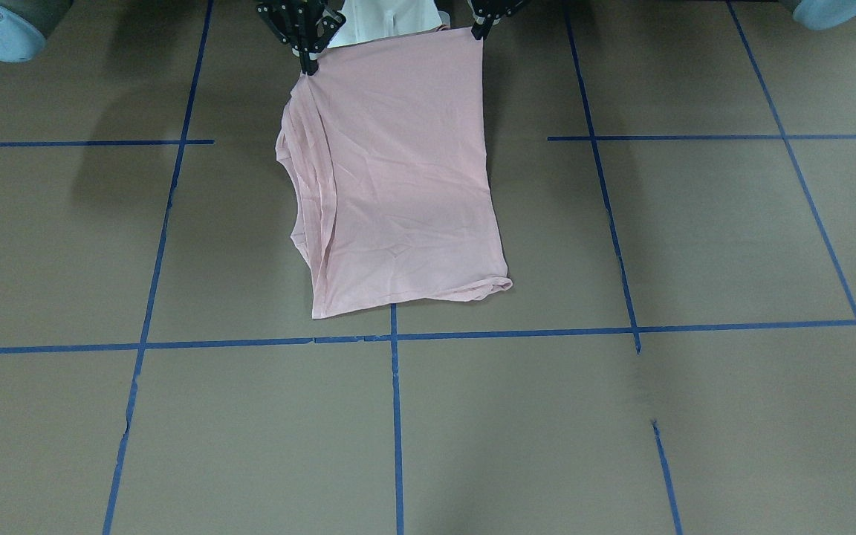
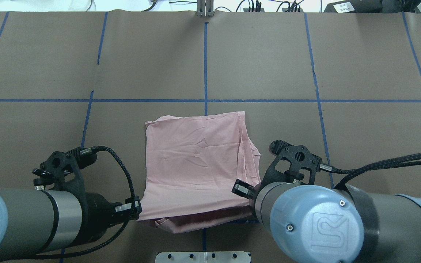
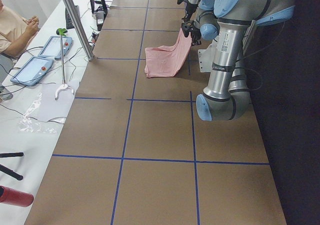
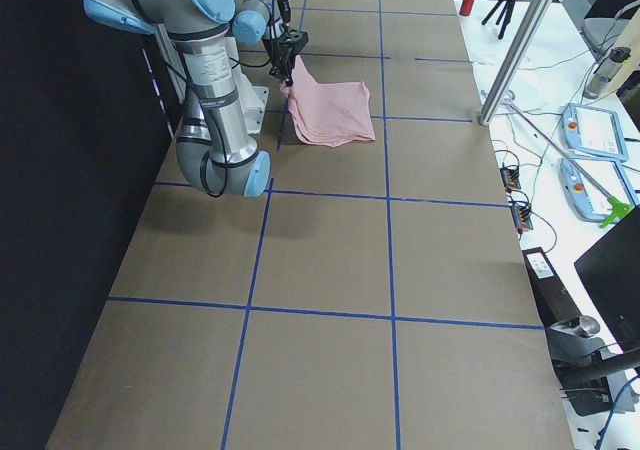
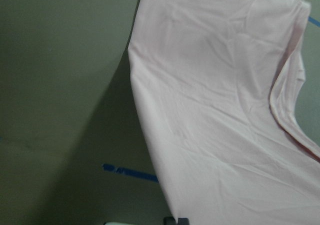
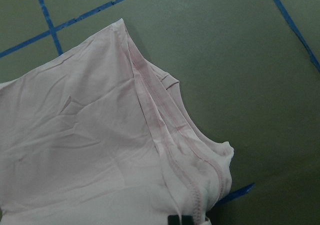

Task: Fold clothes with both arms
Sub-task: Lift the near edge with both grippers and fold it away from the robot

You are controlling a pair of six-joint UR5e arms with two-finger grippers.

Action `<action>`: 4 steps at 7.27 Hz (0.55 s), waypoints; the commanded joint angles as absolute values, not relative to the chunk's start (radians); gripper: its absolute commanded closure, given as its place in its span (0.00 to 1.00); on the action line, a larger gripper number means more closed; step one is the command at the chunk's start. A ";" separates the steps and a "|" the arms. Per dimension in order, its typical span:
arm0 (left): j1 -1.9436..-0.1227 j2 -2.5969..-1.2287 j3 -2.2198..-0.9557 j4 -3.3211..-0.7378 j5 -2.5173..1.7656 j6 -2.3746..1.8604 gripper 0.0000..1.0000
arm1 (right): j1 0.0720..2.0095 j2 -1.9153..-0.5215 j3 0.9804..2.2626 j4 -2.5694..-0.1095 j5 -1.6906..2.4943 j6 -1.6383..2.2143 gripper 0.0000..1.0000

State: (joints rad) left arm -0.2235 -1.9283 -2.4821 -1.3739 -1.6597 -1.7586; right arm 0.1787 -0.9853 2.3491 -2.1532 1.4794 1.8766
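Note:
The pale pink T-shirt (image 1: 398,171) is folded into a rough rectangle. Its far edge lies on the table and its near edge is lifted toward the robot. No print shows. It also shows in the overhead view (image 2: 196,164) and both side views (image 3: 167,60) (image 4: 330,110). My left gripper (image 2: 136,212) is shut on the shirt's near left corner, seen in the front view (image 1: 481,30) too. My right gripper (image 2: 249,190) is shut on the near right corner, where sleeve and hem layers bunch (image 1: 309,65). The wrist views show fabric and the taped table.
The table is covered in brown paper with a blue tape grid (image 2: 205,65). The white pedestal base (image 2: 203,257) sits just behind the shirt's near edge. A metal pole (image 3: 75,20) and teach pendants (image 3: 30,70) stand on the far side, beside a seated operator (image 3: 12,27).

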 commanded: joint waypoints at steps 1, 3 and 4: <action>-0.283 -1.962 -2.381 -1.370 -1.657 -1.674 1.00 | 0.199 -0.960 2.242 -2.098 1.470 1.850 1.00; -0.394 -2.020 -2.199 -1.461 -1.660 -1.579 1.00 | 0.314 -0.956 2.025 -1.854 1.476 1.748 1.00; -0.438 -2.020 -2.116 -1.530 -1.660 -1.534 1.00 | 0.360 -0.954 1.937 -1.760 1.479 1.697 1.00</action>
